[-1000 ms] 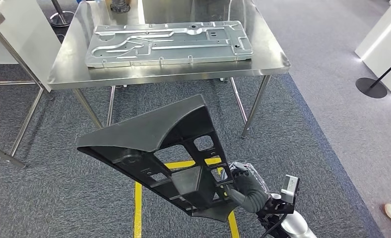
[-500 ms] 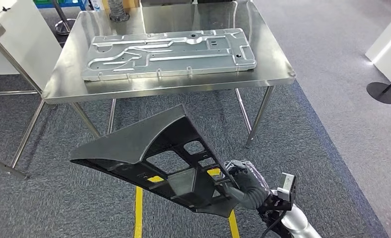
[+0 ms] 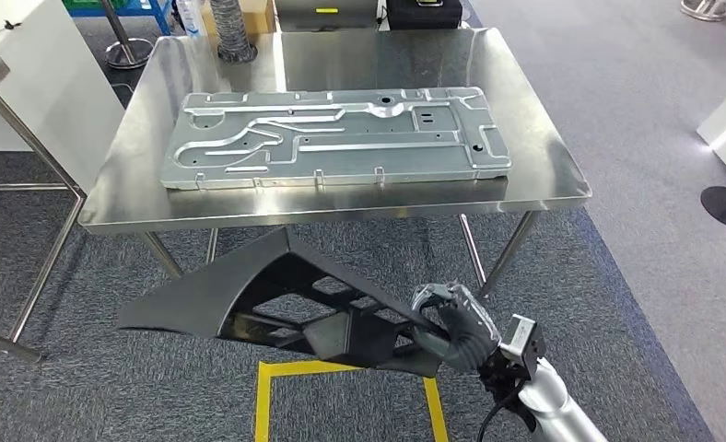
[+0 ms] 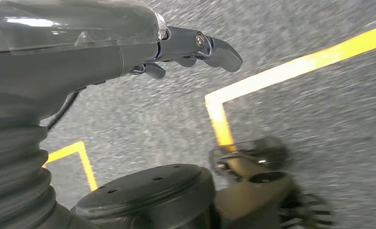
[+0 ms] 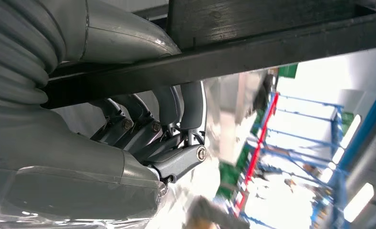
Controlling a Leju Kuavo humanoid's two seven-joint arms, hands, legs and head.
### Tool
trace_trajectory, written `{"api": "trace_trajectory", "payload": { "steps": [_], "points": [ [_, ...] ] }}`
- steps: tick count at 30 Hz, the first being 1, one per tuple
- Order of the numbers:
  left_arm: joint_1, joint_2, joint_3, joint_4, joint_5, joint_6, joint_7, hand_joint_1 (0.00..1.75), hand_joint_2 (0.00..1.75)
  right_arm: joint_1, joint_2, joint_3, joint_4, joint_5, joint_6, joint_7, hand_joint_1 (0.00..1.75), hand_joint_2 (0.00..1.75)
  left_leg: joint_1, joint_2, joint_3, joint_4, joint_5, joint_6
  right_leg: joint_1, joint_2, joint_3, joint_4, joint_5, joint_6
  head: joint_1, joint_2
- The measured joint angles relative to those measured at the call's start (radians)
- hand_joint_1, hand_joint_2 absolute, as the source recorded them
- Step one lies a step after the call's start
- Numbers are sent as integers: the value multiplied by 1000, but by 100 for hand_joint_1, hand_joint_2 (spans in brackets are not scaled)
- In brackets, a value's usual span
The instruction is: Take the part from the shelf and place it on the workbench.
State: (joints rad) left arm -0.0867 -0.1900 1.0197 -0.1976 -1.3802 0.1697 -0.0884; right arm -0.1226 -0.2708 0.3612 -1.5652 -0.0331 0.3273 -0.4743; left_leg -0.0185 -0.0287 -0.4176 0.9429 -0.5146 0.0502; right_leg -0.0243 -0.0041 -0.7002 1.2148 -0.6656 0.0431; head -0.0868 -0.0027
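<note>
The part (image 3: pixel 276 295) is a large black plastic frame with openings, roughly triangular, held low and nearly flat in front of the steel workbench (image 3: pixel 322 210). My right hand (image 3: pixel 456 327) grips its near right corner. In the right wrist view the dark fingers (image 5: pixel 169 102) wrap around a black bar of the part (image 5: pixel 253 43). My left hand (image 4: pixel 81 47) hangs over the grey carpet with its fingers (image 4: pixel 200 45) loosely extended and nothing in them.
A large embossed metal panel (image 3: pixel 332 138) covers much of the workbench top. A grey hose (image 3: pixel 235 32) and a black box (image 3: pixel 424 11) sit at its far edge. A white table (image 3: pixel 28 83) stands left. Yellow tape (image 3: pixel 341 373) marks the carpet.
The whole view has shifted: the workbench now appears closer and more fully in frame. The black part has moved closer to the workbench and lies flatter, still in my right hand.
</note>
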Motion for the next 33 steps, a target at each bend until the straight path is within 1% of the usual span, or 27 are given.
{"api": "trace_trajectory", "payload": {
  "steps": [1, 3, 4, 5, 6, 7, 8, 9, 10, 12, 13, 14, 15, 16, 17, 18, 19, 20, 22, 24, 25, 27, 28, 29, 30, 32, 33],
  "points": [
    [0, 0, 0, 0, 0, -1, 0, 0, 175, -18, 0, -12, 9, 10, 0, 2, 175, 175, 0, -1, 29, -6, -18, -1, 1, -1, -5, -58, 51, -3, 0, 0],
    [0, 2, 0, 0, 0, -3, 0, 0, 175, -58, 0, -36, 30, 24, 4, 7, 175, 175, -2, -1, 79, -12, -56, -5, 6, -7, -2, -161, 203, -10, 0, 0],
    [0, 3, 0, 0, 0, -3, -2, 0, 175, -79, 0, -45, 40, 27, 7, 9, 175, 175, -3, 0, 99, -14, -71, -9, 10, -8, 5, -190, 263, -14, 0, 0],
    [0, 3, 0, 0, 1, -5, -5, 0, 175, -100, 0, -53, 49, 28, 11, 9, 175, 175, -4, 1, 112, -7, -76, -15, 13, -7, 13, -200, 294, -19, 0, 0],
    [-1, 3, 0, 0, 2, -6, -9, 0, 175, -122, 1, -60, 57, 28, 15, 9, 175, 175, -4, 4, 113, 13, -73, -22, 15, -3, 24, -200, 305, -27, 0, 0],
    [-1, 3, 0, 0, 5, -8, -16, 0, 175, -144, 1, -67, 65, 26, 19, 8, 175, 175, -2, 8, 104, 51, -61, -28, 16, 0, 34, -203, 316, -37, 0, 0],
    [-3, 2, 0, 0, 9, -9, -22, 0, 175, -164, 1, -73, 74, 23, 22, 7, 175, 175, 0, 11, 79, 107, -51, -32, 17, 2, 43, -206, 321, -46, 0, 0],
    [-6, 2, 1, 0, 13, -10, -26, 0, 175, -181, 0, -77, 83, 20, 23, 6, 175, 175, 1, 13, 43, 168, -55, -35, 19, 2, 49, -206, 318, -55, 0, 0],
    [-7, 2, 2, 0, 16, -10, -29, 0, 175, -192, -1, -80, 91, 18, 25, 6, 175, 175, 4, 15, 3, 225, -76, -37, 20, 1, 52, -207, 311, -61, 0, 0],
    [-7, 2, 5, 0, 19, -9, -30, 0, 175, -201, -2, -84, 105, 14, 30, 5, 175, 175, 6, 16, -74, 301, -163, -43, 22, 3, 56, -207, 297, -65, 0, 0],
    [-5, 2, 6, 0, 20, -9, -30, 0, 175, -202, -2, -84, 112, 13, 32, 5, 175, 175, 7, 16, -102, 311, -200, -46, 22, 5, 60, -206, 290, -66, 0, 0],
    [-3, 2, 8, 0, 20, -9, -30, 0, 175, -202, -2, -84, 117, 12, 34, 4, 175, 175, 8, 17, -121, 298, -211, -46, 22, 6, 66, -205, 283, -65, 0, 0],
    [-1, 3, 9, 0, 21, -8, -30, 0, 175, -203, -2, -84, 122, 12, 34, 4, 175, 175, 9, 17, -129, 263, -189, -43, 22, 6, 73, -204, 275, -64, 0, 0],
    [0, 3, 9, 0, 22, -7, -30, 0, 175, -204, -2, -84, 126, 12, 34, 4, 175, 175, 8, 18, -132, 209, -136, -38, 23, 6, 80, -203, 267, -63, 0, 0],
    [2, 3, 10, 0, 24, -5, -30, 0, 175, -206, -2, -84, 130, 12, 34, 3, 175, 175, 7, 19, -133, 151, -65, -33, 23, 6, 87, -202, 261, -61, 0, 0],
    [3, 4, 11, 0, 26, -3, -30, 0, 175, -209, -2, -84, 135, 13, 33, 3, 175, 175, 5, 20, -134, 104, -9, -31, 23, 6, 91, -202, 257, -58, 0, 0],
    [4, 5, 12, 0, 28, -1, -30, 0, 175, -213, -2, -84, 141, 14, 33, 2, 175, 175, 2, 20, -137, 74, 34, -29, 23, 6, 91, -202, 254, -55, 0, 0],
    [5, 5, 13, 0, 30, 1, -30, 0, 175, -220, -2, -84, 148, 17, 32, 0, 175, 175, 0, 21, -141, 62, 53, -28, 22, 7, 91, -202, 253, -51, 0, 0],
    [4, 5, 14, 0, 33, 2, -30, 0, 175, -242, -1, -85, 163, 26, 28, 0, 175, 175, 2, 21, -136, 53, 60, -22, 22, 9, 88, -203, 249, -41, 0, 0],
    [3, 4, 15, 0, 34, 2, -30, 0, 175, -274, 0, -85, 180, 36, 22, -1, 175, 175, 6, 22, -125, 39, 66, -15, 22, 9, 73, -169, 226, -32, 0, 0],
    [2, 4, 15, 0, 34, 2, -30, 0, 175, -290, 0, -86, 191, 42, 19, -1, 175, 175, 8, 23, -120, 35, 68, -12, 21, 9, 49, -122, 203, -28, 0, 0],
    [1, 4, 15, 0, 34, 2, -30, 0, 175, -318, 3, -86, 216, 56, 17, 2, 175, 175, 7, 23, -116, 34, 63, -8, 18, 9, -25, 13, 155, -22, 0, 0],
    [1, 4, 16, 0, 34, 2, -30, 0, 175, -330, 5, -86, 228, 64, 16, 5, 175, 175, 7, 22, -113, 34, 59, -7, 15, 9, -58, 64, 147, -19, 0, 0],
    [2, 4, 16, 0, 34, 2, -30, 0, 175, -343, 7, -86, 241, 74, 14, 10, 175, 175, 7, 22, -108, 35, 54, -8, 13, 8, -75, 79, 158, -17, 0, 0],
    [2, 4, 16, 0, 34, 2, -31, 0, 175, -360, 10, -86, 253, 83, 13, 16, 175, 175, 7, 22, -102, 37, 48, -9, 10, 8, -71, 54, 189, -15, 0, 0],
    [2, 4, 16, 0, 34, 0, -33, 0, 175, -405, 16, -86, 280, 99, 10, 27, 175, 175, 7, 22, -87, 42, 30, -16, 7, 6, -20, -74, 272, -14, 0, 0],
    [1, 4, 16, 0, 34, -1, -34, 0, 175, -431, 21, -86, 295, 105, 10, 32, 175, 175, 6, 23, -82, 46, 21, -21, 8, 6, 7, -136, 296, -16, 0, 0]
  ]
}}
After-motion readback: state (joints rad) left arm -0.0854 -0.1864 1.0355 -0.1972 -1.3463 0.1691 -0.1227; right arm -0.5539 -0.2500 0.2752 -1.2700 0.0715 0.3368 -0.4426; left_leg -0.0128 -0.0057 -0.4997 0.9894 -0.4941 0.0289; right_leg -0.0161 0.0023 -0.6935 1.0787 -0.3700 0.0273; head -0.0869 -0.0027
